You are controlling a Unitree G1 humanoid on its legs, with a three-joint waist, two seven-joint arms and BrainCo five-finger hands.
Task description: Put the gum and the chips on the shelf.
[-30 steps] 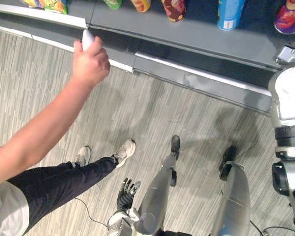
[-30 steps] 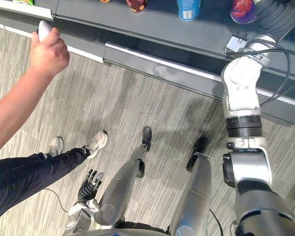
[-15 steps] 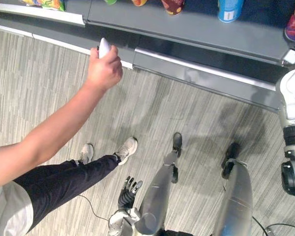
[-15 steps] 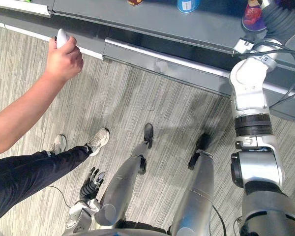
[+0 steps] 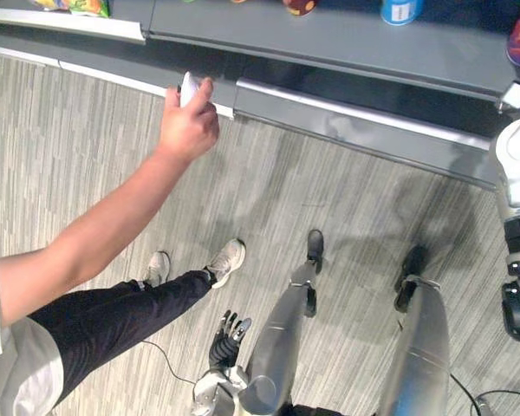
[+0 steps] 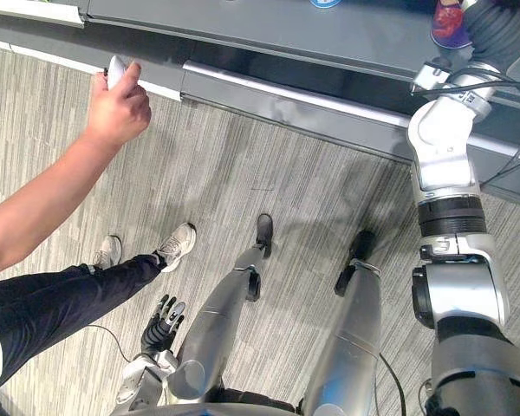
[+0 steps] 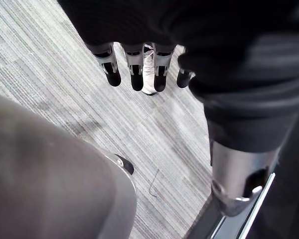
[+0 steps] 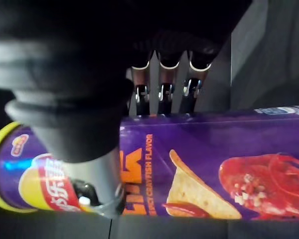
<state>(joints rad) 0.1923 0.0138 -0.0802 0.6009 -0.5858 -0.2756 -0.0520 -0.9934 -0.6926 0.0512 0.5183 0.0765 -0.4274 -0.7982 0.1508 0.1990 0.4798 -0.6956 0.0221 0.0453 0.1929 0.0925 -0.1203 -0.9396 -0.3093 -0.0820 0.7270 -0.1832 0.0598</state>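
Note:
A purple chips can [image 8: 199,164] with a yellow end lies across my right hand [image 8: 165,87], fingers behind it and thumb curled over its front. That hand [image 6: 500,22] is raised to the grey shelf [image 5: 329,43] at the far right, where the can's purple-red end [image 6: 449,17] shows beside it. A person's hand [image 5: 186,130] holds a small white container [image 5: 190,86] by the shelf's lower front edge. My left hand [image 5: 226,336] hangs low by my side, fingers [image 7: 135,69] straight, with nothing in it.
The shelf carries a blue can [image 5: 399,9], a dark red can [image 5: 300,5] and colourful packs [image 5: 78,6] at the far left. A lower metal ledge [image 5: 355,130] runs under it. The person's legs and pale shoes [image 5: 226,258] stand on the floor at my left.
The person's hand with the white container has moved right along the shelf's front edge. The camera has shifted a little. My right hand keeps hold of the can at the shelf.

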